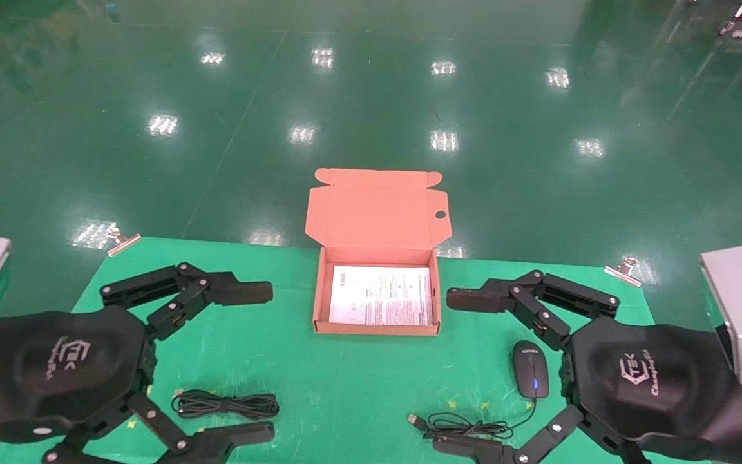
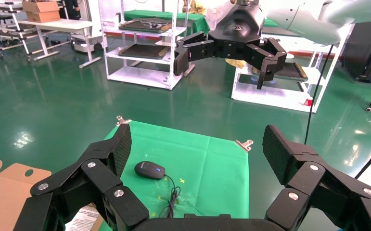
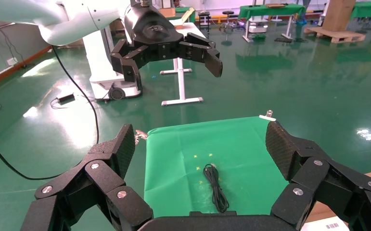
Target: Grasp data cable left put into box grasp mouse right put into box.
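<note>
Box: salmon-orange cardboard inside and out, centre of the head view; a white sheet printed with fine black and red text covers its floor.

Mouse: black, with a blue-lit wheel, lower right of the head view; its thin cord is black.

Data cable: black, lower left of the head view.

Table cloth: bright green, with small yellow star-shaped marks near the lower edge; silver clips at the far corners.

Left gripper and right gripper: matte black, with silver screw heads and white logo lettering on the housings.

Floor: glossy dark green with white light reflections.
</note>
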